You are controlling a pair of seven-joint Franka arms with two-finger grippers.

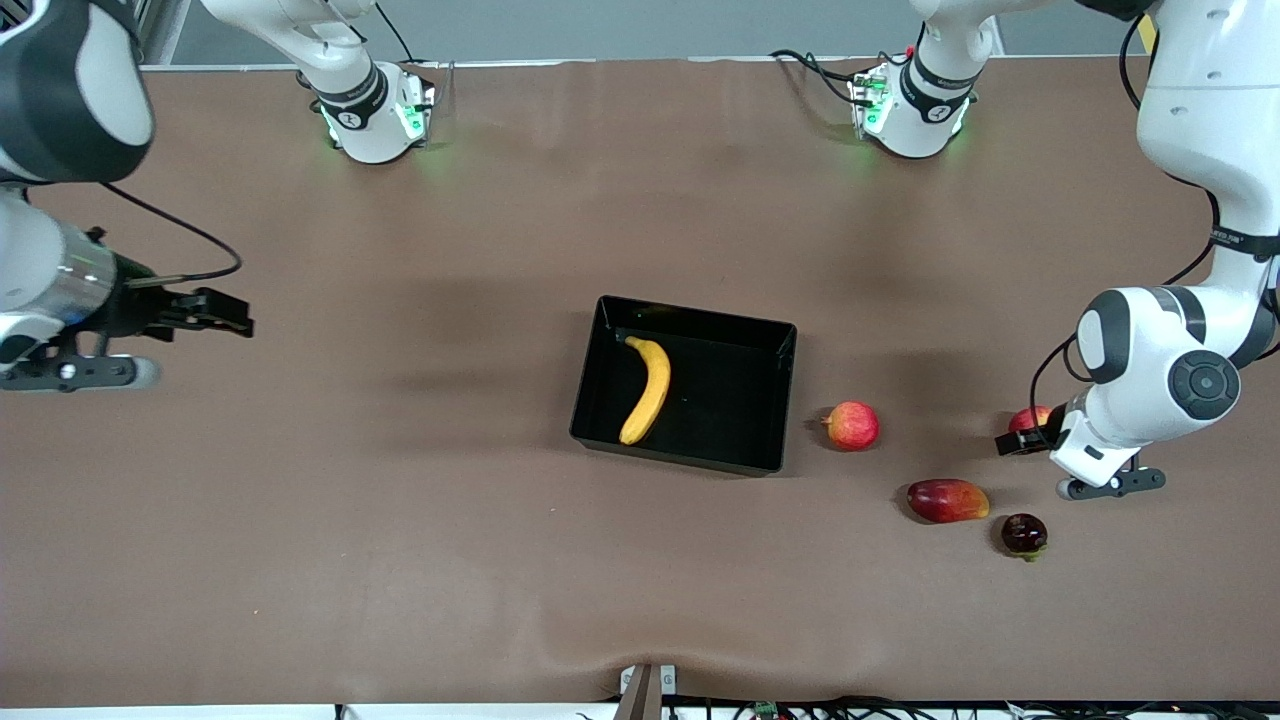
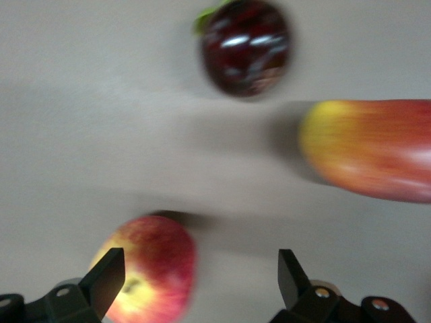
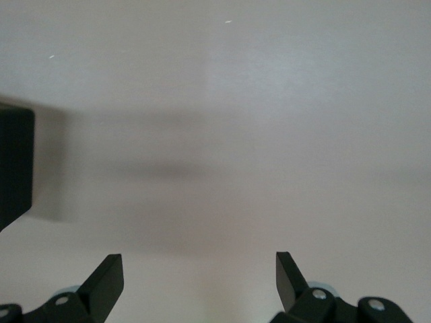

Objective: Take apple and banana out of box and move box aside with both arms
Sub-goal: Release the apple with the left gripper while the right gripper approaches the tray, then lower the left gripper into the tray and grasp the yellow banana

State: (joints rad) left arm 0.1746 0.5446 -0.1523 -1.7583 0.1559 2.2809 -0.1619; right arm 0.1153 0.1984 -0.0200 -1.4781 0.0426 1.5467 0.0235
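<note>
The black tray [image 1: 735, 400] stands mid-table with the yellow banana [image 1: 648, 390] lying in it. The red apple [image 1: 1030, 417] sits toward the left arm's end of the table, partly hidden by my left gripper [image 1: 1020, 438]. In the left wrist view the apple [image 2: 151, 269] lies between the open fingers, close to one fingertip [image 2: 108, 276]; the left gripper [image 2: 200, 272] is not closed on it. My right gripper [image 1: 225, 315] is open and empty over bare table toward the right arm's end. It also shows in the right wrist view [image 3: 199, 272], with a tray corner [image 3: 15, 168] at the edge.
A pinkish-red round fruit with a nub [image 1: 851, 425] sits beside the tray. A red-yellow oval fruit [image 1: 947, 500] and a dark glossy fruit [image 1: 1024, 534] lie nearer the front camera than the apple. Both show in the left wrist view: the oval fruit [image 2: 370, 148], the dark fruit [image 2: 246, 47].
</note>
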